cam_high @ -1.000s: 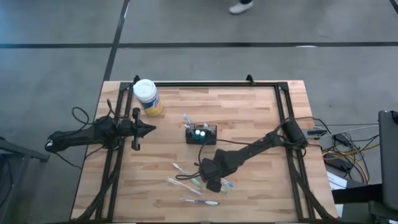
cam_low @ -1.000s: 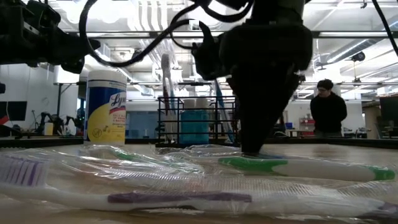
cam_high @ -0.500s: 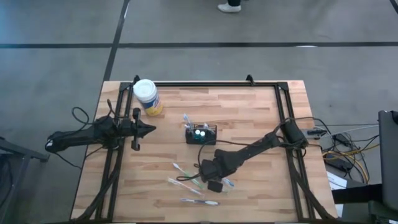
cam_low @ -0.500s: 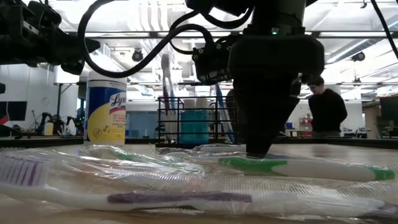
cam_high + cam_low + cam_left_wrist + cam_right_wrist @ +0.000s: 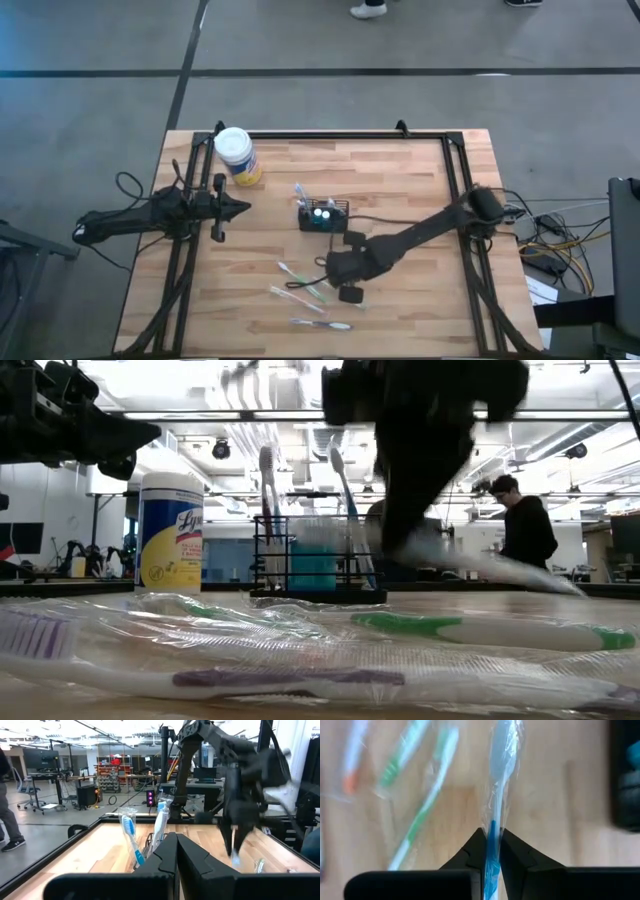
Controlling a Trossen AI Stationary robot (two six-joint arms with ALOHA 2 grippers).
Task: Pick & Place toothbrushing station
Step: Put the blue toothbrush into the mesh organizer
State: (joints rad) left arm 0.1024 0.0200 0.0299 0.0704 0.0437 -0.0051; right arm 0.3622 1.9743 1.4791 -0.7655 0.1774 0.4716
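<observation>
My right gripper [image 5: 490, 836] has its jaws clamped on a blue-handled toothbrush [image 5: 499, 780] in clear wrap, whose long axis runs straight out ahead between my fingers. In the high view this gripper [image 5: 347, 290] sits over the near middle of the table [image 5: 400, 190], just beside the loose wrapped toothbrushes lying there: a green one [image 5: 480, 630] close to the near edge with a purple one [image 5: 290, 680] nearer still, and from my right wrist a green one [image 5: 427, 802] and an orange-tipped one [image 5: 350, 775] lie flat on the wood.

Beyond them, at the table's middle, stands the toothbrushing station [image 5: 323, 216], upright, its long axis running across the table from left to right, with toothbrushes standing upright in its slots [image 5: 265, 500]. It is apart from my right gripper.

My left gripper [image 5: 238, 208] hangs over the left side, jaws shut and empty, pointing toward the station.

Farther back stands a white-capped wipes jar [image 5: 236, 154]. In the room behind, a person [image 5: 525, 530] stands.
</observation>
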